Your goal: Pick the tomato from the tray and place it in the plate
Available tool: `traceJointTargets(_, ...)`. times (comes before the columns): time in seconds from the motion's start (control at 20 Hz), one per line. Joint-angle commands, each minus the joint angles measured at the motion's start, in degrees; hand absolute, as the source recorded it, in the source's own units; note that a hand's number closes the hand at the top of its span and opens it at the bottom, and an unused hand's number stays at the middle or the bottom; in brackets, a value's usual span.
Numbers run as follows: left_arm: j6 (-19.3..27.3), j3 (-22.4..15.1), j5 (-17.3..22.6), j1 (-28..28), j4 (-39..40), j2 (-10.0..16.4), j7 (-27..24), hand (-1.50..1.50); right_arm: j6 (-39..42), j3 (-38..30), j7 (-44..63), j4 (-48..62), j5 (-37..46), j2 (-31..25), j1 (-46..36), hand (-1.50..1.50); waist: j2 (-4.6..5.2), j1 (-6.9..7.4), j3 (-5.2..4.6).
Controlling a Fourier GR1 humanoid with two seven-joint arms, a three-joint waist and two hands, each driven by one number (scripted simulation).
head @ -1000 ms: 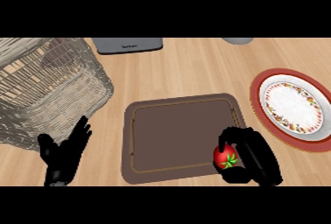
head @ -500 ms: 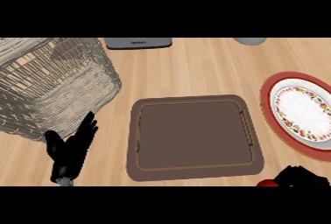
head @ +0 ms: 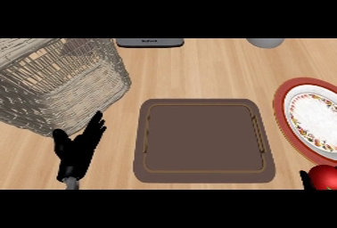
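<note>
Head view shows the tomato [head: 324, 177] at the lower right corner of the scene, cut by the edge. It is off the tray [head: 204, 140] and just below the near rim of the plate [head: 280, 116], not on the plate's white middle. Only a thin black sliver of the right hand [head: 305, 178] shows, touching the tomato's left side; whether that hand is closed round the tomato cannot be told from so little.

The brown tray lies flat in the middle of the wooden counter [head: 197, 71] with nothing in it. The plate, red-rimmed with a patterned border, lies to the tray's right, near it but apart, and runs out of view.

The left hand [head: 79, 149] rests at the lower left with its fingers spread and pointing up, holding nothing. It sits between the tray's left edge and the woven basket [head: 59, 84] that fills the upper left
</note>
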Motion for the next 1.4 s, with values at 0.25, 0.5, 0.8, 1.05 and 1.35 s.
traceJointTargets(0.25,-3.40,1.92,1.28,-0.60,3.70,1.29,-2.05,0.00,-2.04,-12.56,-7.14,30.75,-5.20,-7.93,-23.72,1.50,0.32,1.05,-0.07)
traceJointTargets(0.5,-1.00,0.00,-1.32,-2.15,4.38,-0.99,-1.35,0.00,0.61,-17.14,-14.89,51.61,-7.77,-15.41,-35.06,1.50,0.42,1.21,-0.04)
traceJointTargets(0.8,-0.74,0.41,-1.57,-2.33,4.70,-1.51,-1.02,0.00,-0.60,-18.85,-26.36,74.89,-6.45,-20.23,-46.30,1.50,0.50,1.53,-0.01)
traceJointTargets(1.05,-2.31,-1.29,-1.31,-2.79,2.09,-1.19,0.36,0.00,0.92,-9.67,-13.43,82.38,5.39,-23.86,-46.90,-1.50,1.33,4.21,0.16)
traceJointTargets(1.35,-1.92,-0.56,-1.23,-3.39,1.43,-0.81,2.14,0.00,10.19,-11.77,-23.74,94.13,2.16,-25.03,-54.18,-1.50,1.08,3.28,0.22)
